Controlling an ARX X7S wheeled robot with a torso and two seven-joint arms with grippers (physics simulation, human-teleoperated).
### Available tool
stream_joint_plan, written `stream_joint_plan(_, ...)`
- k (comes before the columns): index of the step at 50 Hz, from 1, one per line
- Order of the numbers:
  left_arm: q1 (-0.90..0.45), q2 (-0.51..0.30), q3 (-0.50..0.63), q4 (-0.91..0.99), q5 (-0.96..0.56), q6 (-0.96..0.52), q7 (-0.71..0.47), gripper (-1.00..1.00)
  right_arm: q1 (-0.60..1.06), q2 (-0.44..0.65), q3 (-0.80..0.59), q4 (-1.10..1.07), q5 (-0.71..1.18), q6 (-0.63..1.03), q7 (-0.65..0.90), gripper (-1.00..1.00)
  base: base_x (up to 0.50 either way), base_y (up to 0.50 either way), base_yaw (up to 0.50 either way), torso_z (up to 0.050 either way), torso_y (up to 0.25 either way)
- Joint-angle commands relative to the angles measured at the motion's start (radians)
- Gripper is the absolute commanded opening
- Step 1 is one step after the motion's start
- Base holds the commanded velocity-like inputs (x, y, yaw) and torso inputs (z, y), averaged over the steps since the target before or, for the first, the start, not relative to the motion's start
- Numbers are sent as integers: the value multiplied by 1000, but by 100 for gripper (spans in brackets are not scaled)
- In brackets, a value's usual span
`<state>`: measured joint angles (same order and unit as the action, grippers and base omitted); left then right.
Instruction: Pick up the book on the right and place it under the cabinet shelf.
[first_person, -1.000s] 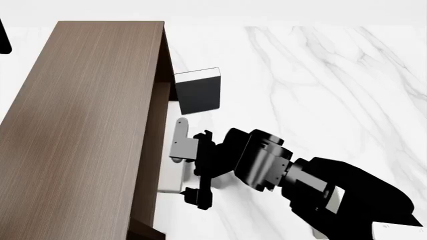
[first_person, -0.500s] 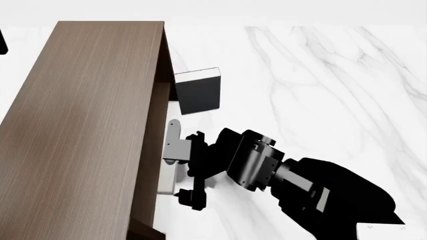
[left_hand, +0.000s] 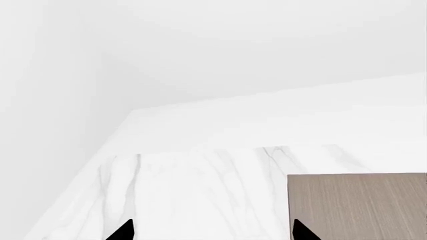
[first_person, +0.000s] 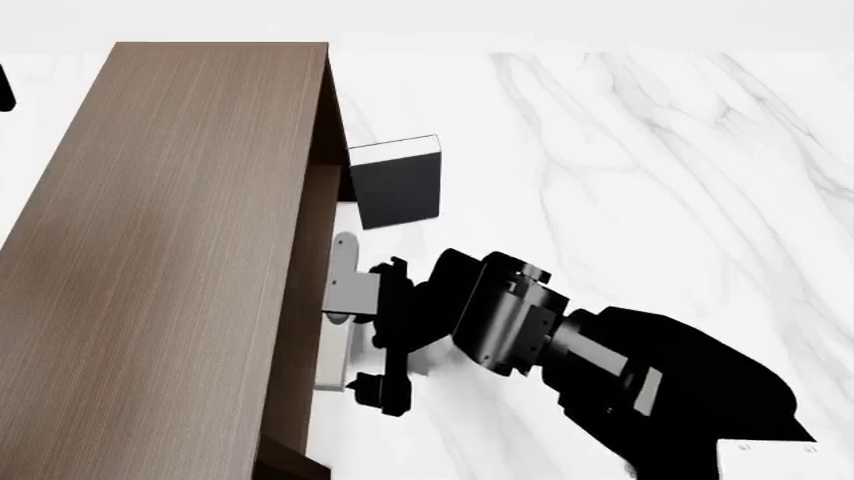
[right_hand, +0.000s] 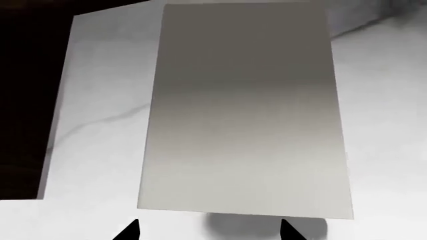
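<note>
The right arm (first_person: 627, 370) reaches in from the lower right of the head view, stretched diagonally across the white marble tabletop (first_person: 641, 170) toward the open side of the cabinet shelf (first_person: 174, 260). Its wrist is turned so that the right gripper (first_person: 363, 318) points straight at the cabinet's opening, one finger toward the far end and the other nearer the robot.

The book (first_person: 336, 350), pale grey-white, lies flat on the marble beside the cabinet, which hides most of it from the head view; only a narrow strip shows at the cabinet's edge, between the fingers. In the right wrist view the book (right_hand: 243, 110) fills most of the frame, its far end also out on the marble beside the cabinet, and the two black fingertips (right_hand: 130, 231) sit spread just off its near edge, not touching it. The jaws stand parted and hold nothing.

A black-covered book (first_person: 396, 182) stands upright just beyond the gripper, close against the cabinet's open side.

The left wrist view shows the marble surface, a corner of the wood-grain cabinet top (left_hand: 357, 205), and two dark fingertips (left_hand: 123, 231) set well apart, with nothing between them.
</note>
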<state>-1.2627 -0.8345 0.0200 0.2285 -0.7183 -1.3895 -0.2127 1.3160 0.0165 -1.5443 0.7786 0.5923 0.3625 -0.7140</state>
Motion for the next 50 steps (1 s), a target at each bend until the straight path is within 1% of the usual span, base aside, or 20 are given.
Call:
stream_joint_plan(1,1,1,2,-2,-4,6,-3,100,25,34,7,-62,13,47,19,100,0,0,0,0,0)
stream_joint_plan(30,-18,3,10,-11,-16,14,-8,100,132,227,40,-408,87,280,142,100,0,0,0,0,0)
stream_joint_plan(50,-2,1,0,-10,-25,27,-13,100,207,325,102,-546,146,401,229,100,0,0,0,0,0)
